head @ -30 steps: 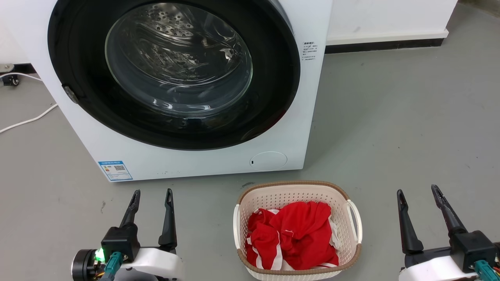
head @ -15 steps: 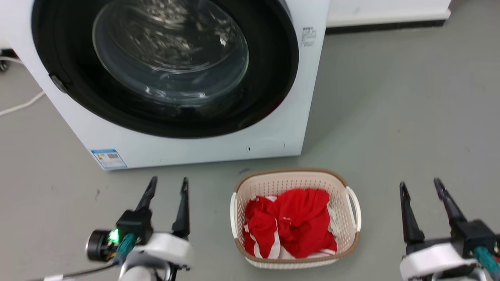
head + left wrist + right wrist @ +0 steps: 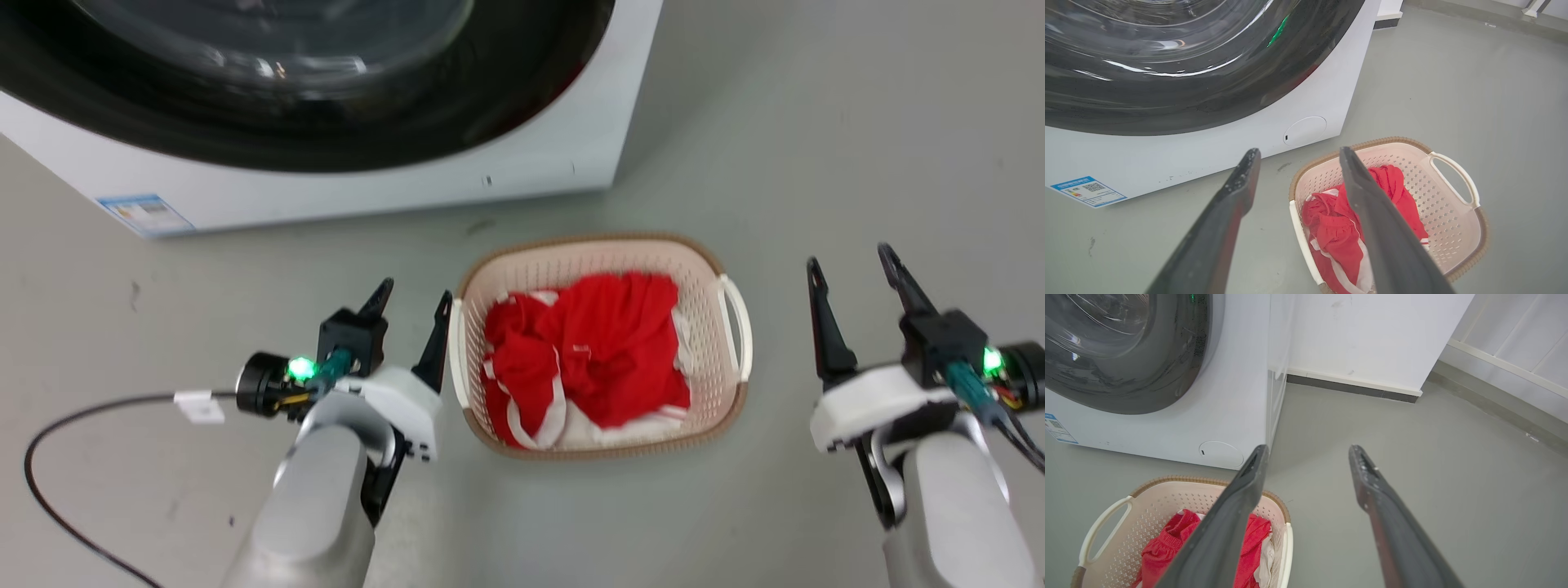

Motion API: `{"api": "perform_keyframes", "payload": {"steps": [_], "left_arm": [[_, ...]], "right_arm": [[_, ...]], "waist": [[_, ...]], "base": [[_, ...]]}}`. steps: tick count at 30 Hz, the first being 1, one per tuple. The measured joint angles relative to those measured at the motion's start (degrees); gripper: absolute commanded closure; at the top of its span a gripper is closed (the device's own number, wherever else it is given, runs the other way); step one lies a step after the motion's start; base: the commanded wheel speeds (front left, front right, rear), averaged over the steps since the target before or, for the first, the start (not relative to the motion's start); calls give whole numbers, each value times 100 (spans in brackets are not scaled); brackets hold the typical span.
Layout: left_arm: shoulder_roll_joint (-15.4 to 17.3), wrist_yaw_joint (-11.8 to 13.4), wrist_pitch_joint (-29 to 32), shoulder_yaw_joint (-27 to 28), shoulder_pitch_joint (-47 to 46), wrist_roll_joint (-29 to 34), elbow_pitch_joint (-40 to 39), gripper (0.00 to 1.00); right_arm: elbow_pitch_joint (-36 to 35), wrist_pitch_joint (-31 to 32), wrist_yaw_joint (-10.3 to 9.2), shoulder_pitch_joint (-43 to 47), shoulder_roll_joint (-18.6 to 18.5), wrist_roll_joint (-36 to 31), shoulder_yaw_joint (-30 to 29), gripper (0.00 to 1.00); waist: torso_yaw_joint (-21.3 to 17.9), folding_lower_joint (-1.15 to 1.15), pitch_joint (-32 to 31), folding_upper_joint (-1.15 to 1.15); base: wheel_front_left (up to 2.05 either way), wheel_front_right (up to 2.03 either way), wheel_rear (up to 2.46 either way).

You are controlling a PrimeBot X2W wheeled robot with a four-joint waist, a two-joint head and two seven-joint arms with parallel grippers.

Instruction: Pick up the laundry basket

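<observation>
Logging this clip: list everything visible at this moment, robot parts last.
washing machine: one, white with a dark round door, on the floor beyond the basket
blue label: one, on the machine's lower front corner
laundry basket: one, cream with a brown rim and white loop handles, on the floor between the grippers
clothes: a heap, red and white, inside the basket
floor: grey
wall: white with a dark baseboard, beyond the machine
black cable: one, trailing by the left arm
left gripper: dark fingers, open, close beside the basket's left handle
right gripper: dark fingers, open, apart from the basket's right side
</observation>
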Motion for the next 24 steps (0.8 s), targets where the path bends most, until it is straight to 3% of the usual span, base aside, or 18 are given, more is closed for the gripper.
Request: {"api": "perform_keyframes", "payload": {"steps": [12,24], "left_arm": [[123,-29,0,-323,-1386,-44,1581,0],[183,-33,0,-439,-2100,-115,2187,0]], "right_arm": [[1425,0,0,-1351,0,-321,162,0],[2584,1,1,-2284,-107,-455,111,0]], "waist": [[-193,0,1434,0],[-297,-1,2509,0]], "base": [[0,0,0],[0,0,0]]}}
